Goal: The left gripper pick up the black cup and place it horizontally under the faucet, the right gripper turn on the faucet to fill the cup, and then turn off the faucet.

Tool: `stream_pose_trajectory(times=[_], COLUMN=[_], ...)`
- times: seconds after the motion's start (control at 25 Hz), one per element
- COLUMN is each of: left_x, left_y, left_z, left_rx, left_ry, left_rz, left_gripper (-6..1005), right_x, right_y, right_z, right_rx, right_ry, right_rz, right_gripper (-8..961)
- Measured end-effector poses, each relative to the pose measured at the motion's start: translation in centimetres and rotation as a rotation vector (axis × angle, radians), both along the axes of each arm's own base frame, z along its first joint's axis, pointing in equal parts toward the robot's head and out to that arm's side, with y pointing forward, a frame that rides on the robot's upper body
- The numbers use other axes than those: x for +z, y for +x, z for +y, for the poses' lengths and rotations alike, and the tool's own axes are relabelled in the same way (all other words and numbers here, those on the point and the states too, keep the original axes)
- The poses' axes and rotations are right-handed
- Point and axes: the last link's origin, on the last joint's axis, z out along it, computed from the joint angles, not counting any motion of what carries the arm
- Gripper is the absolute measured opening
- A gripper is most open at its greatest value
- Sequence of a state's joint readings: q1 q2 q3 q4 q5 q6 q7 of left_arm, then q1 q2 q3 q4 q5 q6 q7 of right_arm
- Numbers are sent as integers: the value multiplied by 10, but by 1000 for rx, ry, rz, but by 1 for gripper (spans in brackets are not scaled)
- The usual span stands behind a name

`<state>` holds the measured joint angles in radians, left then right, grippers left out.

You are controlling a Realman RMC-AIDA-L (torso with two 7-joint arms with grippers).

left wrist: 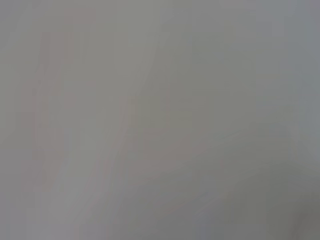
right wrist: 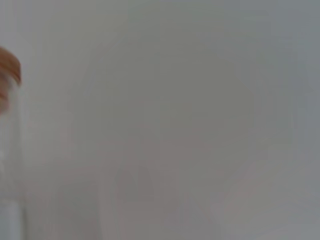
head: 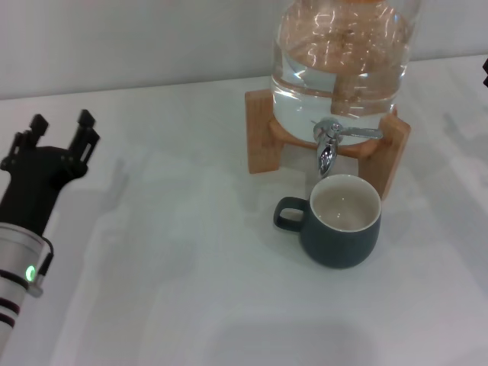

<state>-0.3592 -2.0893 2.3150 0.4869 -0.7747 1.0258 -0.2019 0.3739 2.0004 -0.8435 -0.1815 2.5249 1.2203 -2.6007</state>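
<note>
- While the left gripper [head: 62, 124] hangs over the bare white table [head: 175, 290] at the far left of the head view, its two black fingers stand apart with nothing between them, well away from the cup.
- Behind the claw runs a black body, then a white-grey cylindrical arm with black bands and a small green light [head: 30, 272].
- Between the claw and the cup lies only open tabletop, smooth and pale, with faint soft shadows.
- The black cup [head: 339, 225] stands upright on the table, squat and rounded, matte dark grey-green outside and cream-white inside, its loop handle [head: 290, 213] turned toward the left arm.
- Just above the cup's rim hangs the faucet [head: 329, 145], a small shiny chrome tap with its nozzle pointing down into the cup's mouth and its flat lever reaching out to the right.
- The faucet juts from a big clear glass jar [head: 339, 65] holding water, seated on a light wooden stand [head: 263, 137] whose legs flank the cup's far side; the right leg stands close behind the cup.
- The right gripper shows only as a dark sliver at the right edge of the head view [head: 486, 72]; its fingers cannot be made out.
- The left wrist view gives nothing but blurred grey-white surface.
- The right wrist view is equally plain, except for a strip of the glass jar [right wrist: 7, 150] at one edge, with a brown band at its top.
</note>
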Motion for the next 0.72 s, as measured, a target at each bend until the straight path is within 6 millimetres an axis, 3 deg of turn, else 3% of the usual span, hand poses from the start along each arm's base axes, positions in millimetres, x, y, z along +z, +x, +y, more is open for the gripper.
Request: stream_pose_trajectory(times=[0.44, 0.72], left_x=[13, 13], left_y=[-5, -6], left_z=[22, 25], left_rx=[56, 66], left_ry=[49, 52], left_rz=[-10, -8], left_gripper=[760, 760], right_x=[22, 12], right_y=[-2, -20], right_z=[-34, -48], right_rx=[157, 327], right_ry=[-68, -237], right_rz=[83, 61], right_gripper=[832, 832])
